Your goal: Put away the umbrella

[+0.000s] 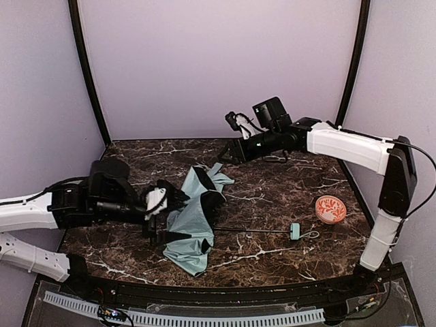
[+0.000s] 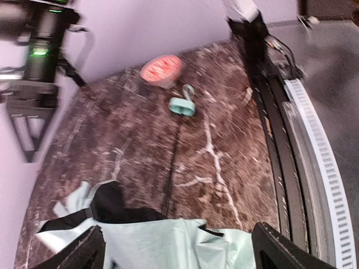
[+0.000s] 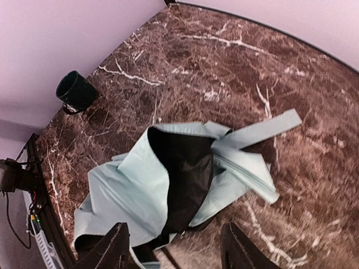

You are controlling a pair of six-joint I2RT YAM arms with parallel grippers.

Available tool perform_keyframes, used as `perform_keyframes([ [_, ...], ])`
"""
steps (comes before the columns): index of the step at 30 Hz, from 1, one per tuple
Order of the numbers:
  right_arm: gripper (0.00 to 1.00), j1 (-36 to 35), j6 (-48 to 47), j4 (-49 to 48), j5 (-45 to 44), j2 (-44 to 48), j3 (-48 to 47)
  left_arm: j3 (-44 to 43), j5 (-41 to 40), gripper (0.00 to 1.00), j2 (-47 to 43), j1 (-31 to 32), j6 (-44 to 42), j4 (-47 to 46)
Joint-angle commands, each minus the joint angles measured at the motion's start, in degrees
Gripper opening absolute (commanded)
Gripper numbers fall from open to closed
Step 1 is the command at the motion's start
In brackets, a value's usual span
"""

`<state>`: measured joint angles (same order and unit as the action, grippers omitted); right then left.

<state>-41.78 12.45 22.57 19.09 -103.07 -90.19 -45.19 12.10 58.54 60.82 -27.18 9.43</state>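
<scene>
The umbrella (image 1: 194, 218) lies collapsed, its crumpled canopy just ahead of the left gripper (image 2: 179, 230), whose fingers are spread wide and hold nothing. It is also below the right gripper (image 3: 175, 227), parted and empty. A pinch here would likely catch only loose cloth, which is smooth mint outside and black inside. That cloth could slip free, or the thin ribs could snag and bend. The slim black shaft (image 1: 252, 232) runs away from the left gripper to a small blocky handle (image 1: 295, 231) with a looped strap (image 1: 311, 235).
</scene>
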Motion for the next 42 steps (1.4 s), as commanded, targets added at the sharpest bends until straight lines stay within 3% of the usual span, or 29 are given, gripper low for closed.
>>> perform_keyframes([
  [1,0.54,-6.5,6.0,3.2,-9.7,7.1,4.0,4.8,-8.2,0.76,-4.2,-7.1,8.4,-4.4],
  [3,0.51,-9.2,8.9,2.6,-9.8,9.2,5.9,4.9,-13.5,0.62,-1.8,-9.6,10.6,-3.7],
  [5,0.47,-11.1,12.8,-1.2,-7.0,10.8,9.0,4.3,-16.4,0.60,1.7,-11.0,10.7,-2.9],
  [8,0.46,-12.3,15.9,-5.3,-2.7,9.7,12.1,0.6,-19.3,0.61,8.2,-14.1,12.1,-0.5],
  [11,0.57,-12.3,13.4,-2.9,-7.1,8.5,11.9,-2.2,-20.2,0.72,13.2,-14.8,8.9,2.2],
  [15,0.63,-9.7,7.8,-4.6,-9.3,10.3,16.6,0.1,-20.4,0.74,14.5,-14.8,2.0,-3.3],
  [20,0.63,-9.0,-3.7,-6.2,-0.7,7.9,19.2,0.4,-8.2,0.74,14.3,-14.8,-3.4,-3.6],
  [27,0.61,-8.4,-8.8,-9.9,4.1,0.8,16.3,-0.3,5.6,0.75,10.6,-14.8,1.6,-9.5],
  [31,0.47,-8.4,-7.3,-13.7,5.0,-2.2,14.2,-3.6,11.3,0.79,14.7,-14.8,7.3,-8.4],
  [34,0.17,-8.5,-6.1,-17.1,5.5,-3.0,13.2,-5.8,8.2,0.80,19.0,-14.9,8.6,-2.7],
  [37,0.01,-8.7,-7.0,-19.2,6.5,-3.2,12.1,-5.4,3.2,0.80,19.7,-15.5,10.1,-2.5],
  [41,0.00,-9.1,-8.0,-21.4,7.7,-3.4,10.7,-3.0,6.9,0.76,17.7,-15.7,12.0,-7.2],
  [42,0.00,-9.2,-8.1,-23.6,7.3,-3.0,9.5,-2.8,8.0,0.60,17.0,-15.7,13.1,-8.2],
])
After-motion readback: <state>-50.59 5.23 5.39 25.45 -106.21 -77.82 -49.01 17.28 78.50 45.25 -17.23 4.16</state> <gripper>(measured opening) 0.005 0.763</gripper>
